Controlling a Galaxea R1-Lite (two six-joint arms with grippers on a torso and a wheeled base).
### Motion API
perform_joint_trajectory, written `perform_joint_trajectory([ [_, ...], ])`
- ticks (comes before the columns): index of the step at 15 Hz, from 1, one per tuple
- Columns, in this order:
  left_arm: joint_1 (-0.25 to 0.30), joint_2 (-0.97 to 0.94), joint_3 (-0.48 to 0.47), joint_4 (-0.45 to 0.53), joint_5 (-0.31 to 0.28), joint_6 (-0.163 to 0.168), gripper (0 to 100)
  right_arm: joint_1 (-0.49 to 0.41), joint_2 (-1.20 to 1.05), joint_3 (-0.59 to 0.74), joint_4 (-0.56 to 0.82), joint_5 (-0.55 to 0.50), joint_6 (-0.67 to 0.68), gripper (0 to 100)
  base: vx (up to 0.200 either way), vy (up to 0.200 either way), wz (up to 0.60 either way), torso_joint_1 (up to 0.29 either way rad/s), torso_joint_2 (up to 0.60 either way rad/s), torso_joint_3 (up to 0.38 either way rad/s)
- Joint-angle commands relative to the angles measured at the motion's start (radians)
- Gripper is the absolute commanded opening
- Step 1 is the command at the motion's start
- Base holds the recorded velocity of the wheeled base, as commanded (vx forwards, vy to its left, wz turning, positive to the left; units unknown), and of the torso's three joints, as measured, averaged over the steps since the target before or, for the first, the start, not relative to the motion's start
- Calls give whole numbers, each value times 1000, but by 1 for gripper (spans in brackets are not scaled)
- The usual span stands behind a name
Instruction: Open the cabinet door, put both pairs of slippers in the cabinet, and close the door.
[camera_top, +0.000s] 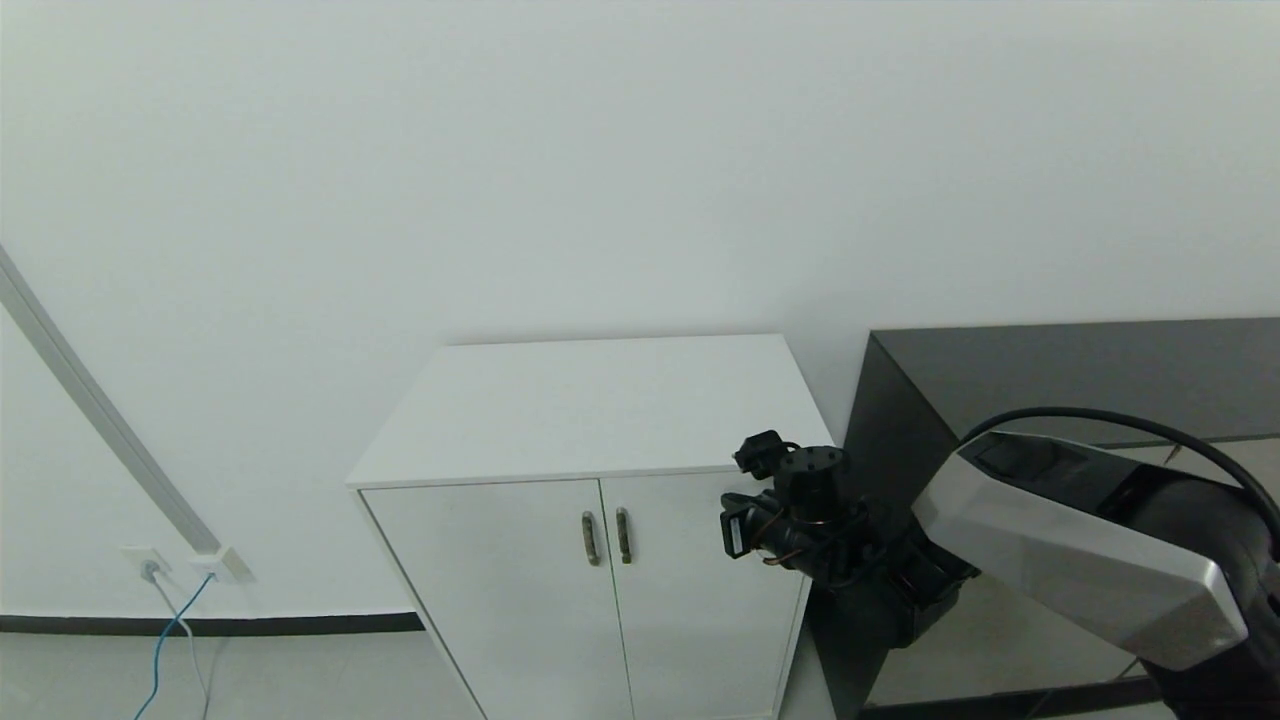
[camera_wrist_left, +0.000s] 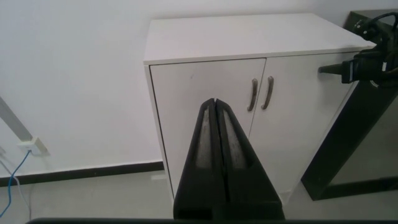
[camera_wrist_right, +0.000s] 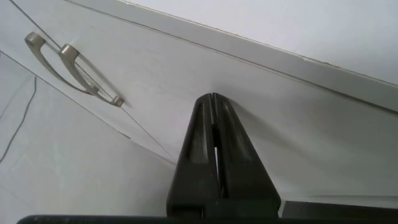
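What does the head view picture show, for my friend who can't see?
A white two-door cabinet stands shut against a white wall. The robot's black right gripper is near its right door, with a black table beside the cabinet.

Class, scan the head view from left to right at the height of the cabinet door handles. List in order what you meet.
wall sockets → left door handle → right door handle → right gripper → black table
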Motion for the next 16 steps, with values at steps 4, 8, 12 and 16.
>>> perform_joint_trajectory([
  [4,1,0,0,0,0,0,0,-2,-1,9,-7,-5,0,0,0,0,0,0,0,0],
  [8,1,0,0,0,0,0,0,4,-44,76,-36,-3,-2,0,0,0,0,0,0,0],
  [12,1,0,0,0,0,0,0,15,-126,191,-90,-3,-2,0,0,0,0,0,0,0],
  [16,1,0,0,0,0,0,0,10,-282,369,-180,0,3,0,0,0,0,0,0,0],
])
